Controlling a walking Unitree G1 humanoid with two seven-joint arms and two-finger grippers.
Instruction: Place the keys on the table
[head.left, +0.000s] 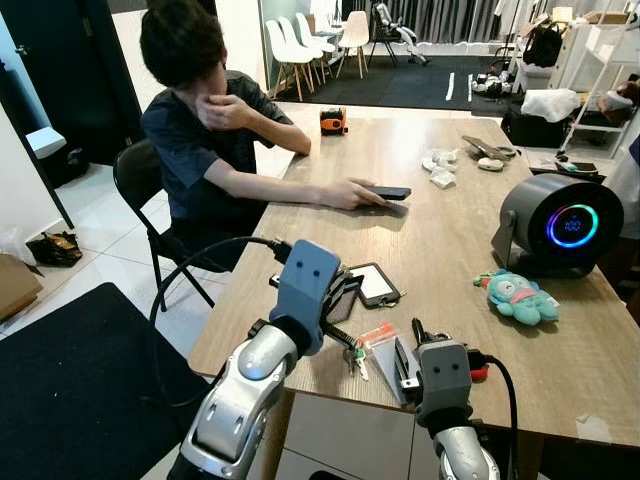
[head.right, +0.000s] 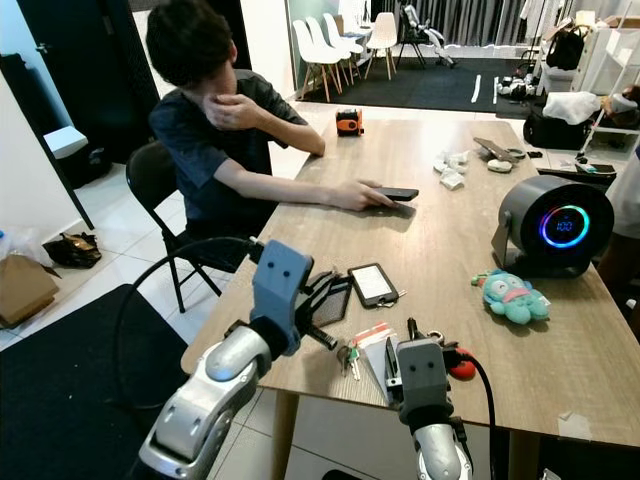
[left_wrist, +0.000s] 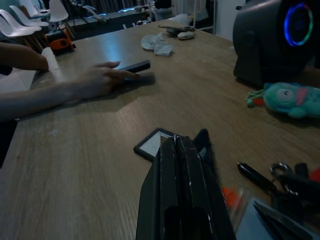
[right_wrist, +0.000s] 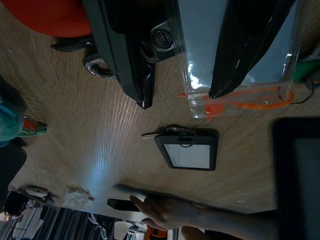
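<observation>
A person (head.left: 200, 120) sat on a black folding chair (head.left: 140, 185) at the left side of the wooden table (head.left: 450, 230), one hand (head.left: 350, 193) resting on a dark phone (head.left: 390, 192) well up the table from its near edge. Beyond them, an orange tape measure (head.left: 333, 121) stood near the far end.

The left gripper (head.left: 340, 297) hovered over the table's near edge with its two black fingers pressed together on a flat dark card holder. Just beyond it lay a small black tablet (head.left: 374, 284). The keys (head.left: 355, 358) lay on the tabletop at the near edge, below the left gripper and touching a clear plastic pouch (head.left: 385, 345) with an orange zip strip; what the pouch held could not be made out.

The right gripper (head.left: 408, 350) sat low over that pouch, its fingers spread apart, one over the pouch and one beside it. A red object (head.left: 480, 372) lay just beside the right wrist.

Farther right on the table a teal plush toy (head.left: 518, 296) lay near a round black device with a glowing ring (head.left: 560, 225). Crumpled white paper (head.left: 440, 168) and some small items (head.left: 488, 152) lay toward the far end.
</observation>
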